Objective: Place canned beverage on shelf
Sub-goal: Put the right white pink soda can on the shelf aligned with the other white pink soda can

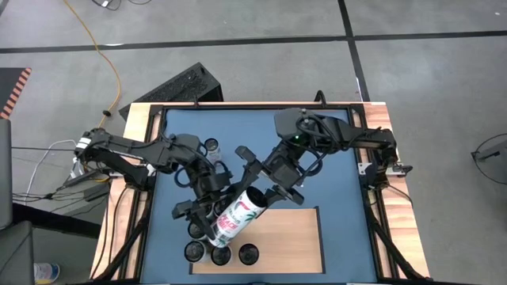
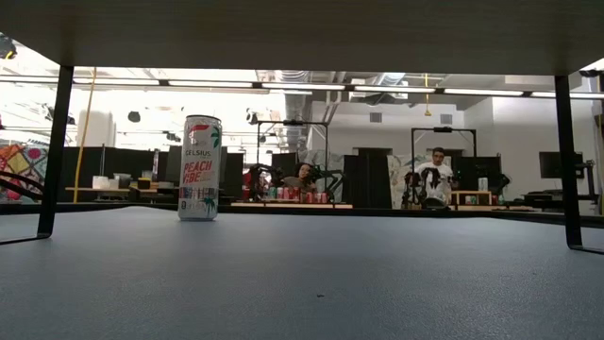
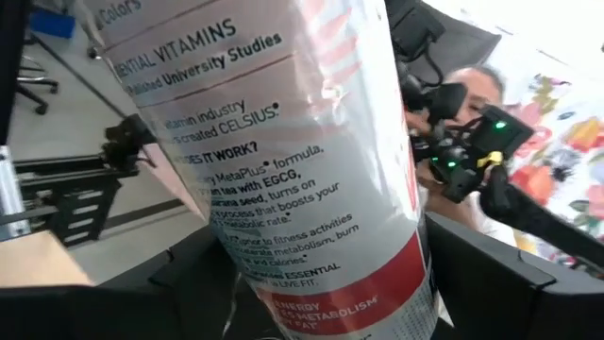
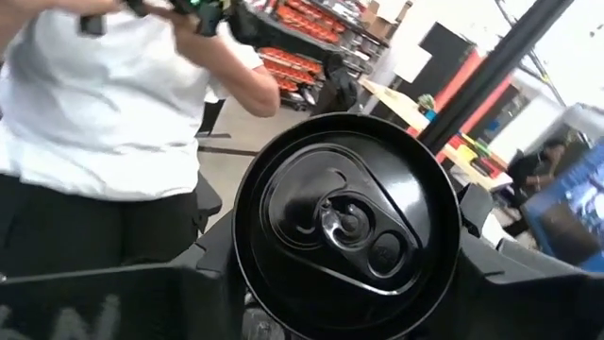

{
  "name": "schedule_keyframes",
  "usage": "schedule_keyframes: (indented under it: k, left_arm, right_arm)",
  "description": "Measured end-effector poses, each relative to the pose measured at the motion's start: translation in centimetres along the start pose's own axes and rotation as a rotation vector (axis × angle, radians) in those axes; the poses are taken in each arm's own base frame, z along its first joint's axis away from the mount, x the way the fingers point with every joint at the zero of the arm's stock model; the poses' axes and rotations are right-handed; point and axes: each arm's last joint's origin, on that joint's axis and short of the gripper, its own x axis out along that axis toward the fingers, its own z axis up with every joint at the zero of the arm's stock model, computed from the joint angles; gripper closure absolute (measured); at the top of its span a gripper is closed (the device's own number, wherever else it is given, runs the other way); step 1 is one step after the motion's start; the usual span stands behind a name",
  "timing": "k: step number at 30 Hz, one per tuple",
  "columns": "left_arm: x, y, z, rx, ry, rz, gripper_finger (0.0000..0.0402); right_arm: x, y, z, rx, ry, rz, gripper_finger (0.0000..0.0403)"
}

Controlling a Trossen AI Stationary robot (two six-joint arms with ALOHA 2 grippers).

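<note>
The pale wooden shelf [image 1: 289,241] lies at the table's near edge, with cans standing along its left end. Above that end, the tilted Celsius can [image 1: 234,217] is clamped by the left gripper [image 1: 204,207] near its base and the right gripper [image 1: 273,187] at its top, apparently a handover or joint lowering.

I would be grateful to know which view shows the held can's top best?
The right wrist view: the can top fills it, tab visible. The left wrist view shows only its printed side, the high view shows it tilted between both end effectors, top small. The low view misses it.
</note>
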Motion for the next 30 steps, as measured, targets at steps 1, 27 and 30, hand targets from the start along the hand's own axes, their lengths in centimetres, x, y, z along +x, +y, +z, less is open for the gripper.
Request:
schedule_keyframes:
  k: [1, 27, 30]
  left_arm:
    - [0.0, 0.0, 0.0, 0.000, 0.002, -0.003, 0.0118]
    - [-0.2, 0.2, -0.3, 0.080, 0.021, 0.033, 0.0133]
    - [-0.8, 0.5, -0.6, 0.115, 0.034, 0.157, 0.0133]
  right_arm:
    - [0.0, 0.0, 0.0, 0.017, 0.006, -0.013, 0.0159]
    - [-4.1, 1.0, 4.5, 0.227, 0.118, -0.314, 0.0065]
    - [-5.6, 1.8, 5.7, 0.304, 0.222, -0.506, 0.0065]
